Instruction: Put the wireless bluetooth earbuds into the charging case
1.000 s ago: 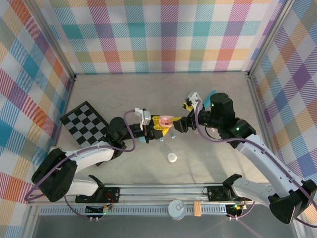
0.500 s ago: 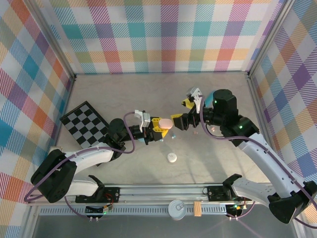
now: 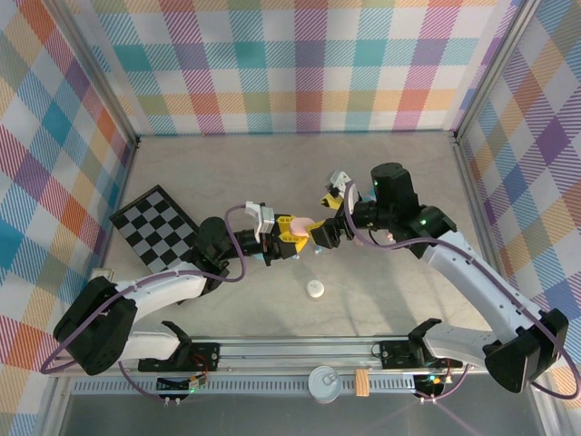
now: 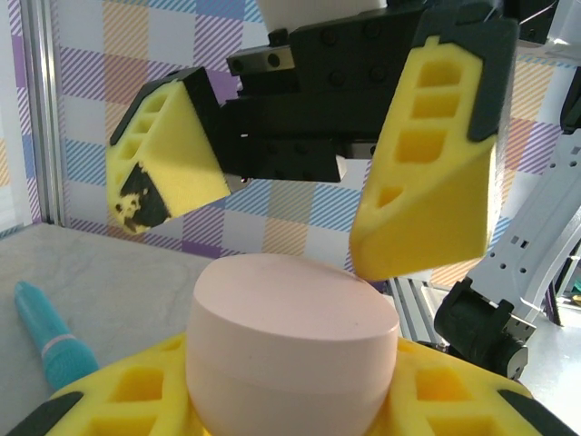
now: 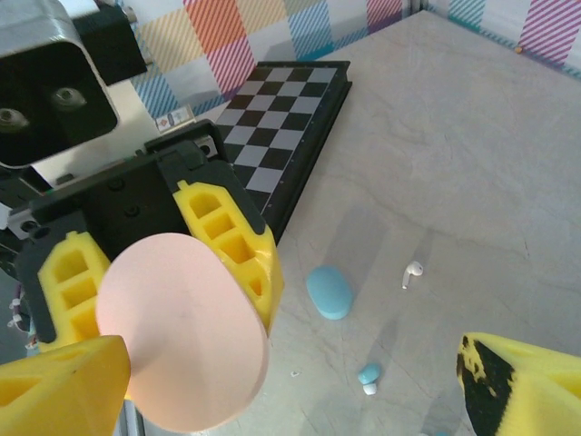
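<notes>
Left tool (image 3: 292,232) pinches the pink case (image 4: 290,350), holding it out. My right tool (image 3: 321,218), spread wide, flanks its top, probably to open it.

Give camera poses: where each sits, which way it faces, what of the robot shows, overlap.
Top external: above and behind the bases, looking down at the table; both arms, left claw, right claw.
Left wrist: on the left arm, roughly level; own fingers shut on the pink case, open right claw beyond.
Right wrist: on the right arm, tilted down; own fingers at the bottom corners, checkerboard and white earbud beyond.
Shared: both wrist views show the pink case, from opposite sides.
</notes>
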Motion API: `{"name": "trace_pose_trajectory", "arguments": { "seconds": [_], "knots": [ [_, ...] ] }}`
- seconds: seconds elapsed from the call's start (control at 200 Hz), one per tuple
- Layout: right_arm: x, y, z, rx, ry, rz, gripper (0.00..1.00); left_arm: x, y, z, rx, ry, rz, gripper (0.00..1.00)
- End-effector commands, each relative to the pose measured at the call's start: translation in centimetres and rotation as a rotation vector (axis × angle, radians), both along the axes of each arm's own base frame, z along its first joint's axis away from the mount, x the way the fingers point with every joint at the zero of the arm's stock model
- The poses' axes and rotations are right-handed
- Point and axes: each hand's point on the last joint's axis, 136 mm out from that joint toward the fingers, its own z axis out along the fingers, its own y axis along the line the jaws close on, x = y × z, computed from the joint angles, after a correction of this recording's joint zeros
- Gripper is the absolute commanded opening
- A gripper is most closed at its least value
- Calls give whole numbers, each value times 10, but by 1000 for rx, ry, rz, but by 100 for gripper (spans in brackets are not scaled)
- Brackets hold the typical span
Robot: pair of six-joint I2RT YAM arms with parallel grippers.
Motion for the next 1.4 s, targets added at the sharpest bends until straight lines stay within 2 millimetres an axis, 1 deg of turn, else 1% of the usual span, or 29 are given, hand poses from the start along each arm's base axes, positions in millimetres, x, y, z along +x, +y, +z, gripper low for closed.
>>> {"name": "trace_pose_trajectory", "arguments": {
  "seconds": [0.0,0.14,0.305,0.49,0.63,0.765,0.875,1.075,1.29,1.395],
  "knots": [
    [-6,4,-2,-2,-16,49,92,-1,0,17,-31,-54,-3,34],
    [-14,7,-2,3,-15,93,93,3,-1,16,-34,-50,6,34],
    [-21,8,-9,-28,-12,130,93,5,-3,19,-43,-45,7,34],
    [-13,8,-16,-58,-15,97,93,5,-4,21,-46,-40,-3,34],
    [5,2,-19,-90,-38,-1,93,2,-5,22,-45,-47,-23,34],
    [18,-4,-8,-75,-78,-96,92,0,-4,20,-49,-51,-26,34],
    [25,-10,0,-73,-104,-154,92,-1,-3,20,-51,-50,-29,34],
    [30,-17,15,-50,-146,-215,92,-3,-2,20,-50,-53,-33,34],
    [37,-21,25,-34,-154,-263,91,-5,-1,19,-51,-54,-37,34],
    [42,-20,26,-40,-145,-276,91,-6,-1,20,-53,-58,-38,34]
  ]
}}
